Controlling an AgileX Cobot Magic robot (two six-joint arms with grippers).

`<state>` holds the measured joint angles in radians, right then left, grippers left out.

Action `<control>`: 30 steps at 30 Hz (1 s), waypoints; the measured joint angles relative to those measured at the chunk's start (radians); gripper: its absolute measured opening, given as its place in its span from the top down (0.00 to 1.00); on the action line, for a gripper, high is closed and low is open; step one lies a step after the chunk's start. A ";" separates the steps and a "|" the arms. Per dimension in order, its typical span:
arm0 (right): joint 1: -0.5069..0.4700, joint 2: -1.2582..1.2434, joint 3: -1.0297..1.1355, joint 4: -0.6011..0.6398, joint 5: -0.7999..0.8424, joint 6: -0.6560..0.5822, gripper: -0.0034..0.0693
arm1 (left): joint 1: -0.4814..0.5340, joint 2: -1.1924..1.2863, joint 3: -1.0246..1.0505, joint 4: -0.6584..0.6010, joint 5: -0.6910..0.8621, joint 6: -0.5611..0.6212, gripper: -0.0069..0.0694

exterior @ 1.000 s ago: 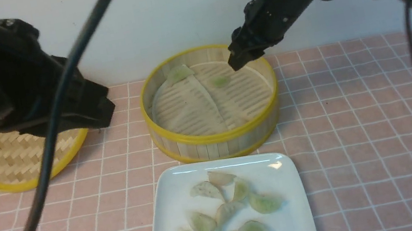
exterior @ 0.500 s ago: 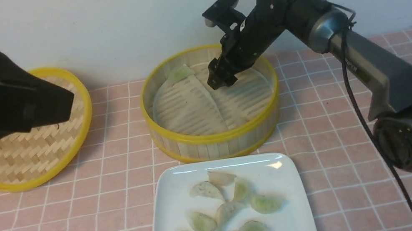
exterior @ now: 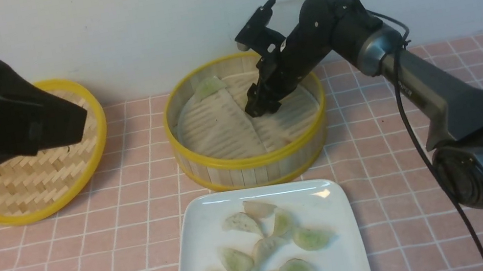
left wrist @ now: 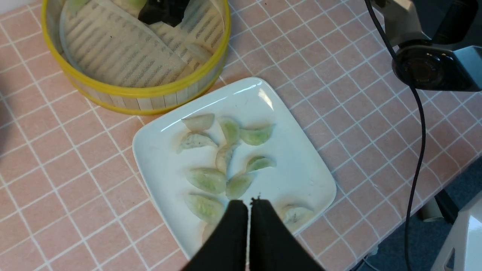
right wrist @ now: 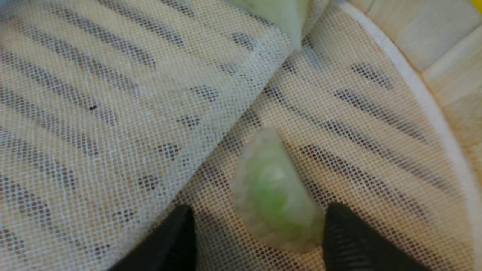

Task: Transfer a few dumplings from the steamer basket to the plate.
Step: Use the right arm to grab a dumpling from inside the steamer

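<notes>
The steamer basket stands at the table's middle back. One dumpling lies on its liner at the far rim. My right gripper is down inside the basket. In the right wrist view it is open, its fingers on either side of a green dumpling on the liner. The white plate lies in front of the basket and holds several dumplings. My left gripper is shut and empty, hovering high at the left, near the woven lid.
The flat woven lid lies at the back left, partly under my left arm. A fold of the liner lies next to the green dumpling. The table's edge and the right arm's base show in the left wrist view.
My right gripper has dropped into the basket and come down around the green dumpling. My left arm pulled back to the left a second ago and has held still since.
</notes>
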<state>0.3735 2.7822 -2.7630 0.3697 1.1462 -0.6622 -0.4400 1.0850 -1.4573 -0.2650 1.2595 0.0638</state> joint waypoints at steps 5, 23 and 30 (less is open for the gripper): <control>0.004 -0.001 -0.018 0.008 0.053 0.032 0.86 | 0.000 0.000 0.000 0.000 0.000 0.000 0.92; 0.003 -0.029 -0.142 -0.096 0.111 0.261 0.97 | 0.000 0.000 0.000 0.000 0.000 -0.007 0.92; 0.003 -0.029 -0.005 -0.104 0.109 0.361 0.97 | 0.000 0.000 0.000 0.000 0.000 -0.009 0.92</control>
<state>0.3769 2.7532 -2.7678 0.2660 1.2556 -0.3008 -0.4400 1.0850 -1.4573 -0.2650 1.2595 0.0549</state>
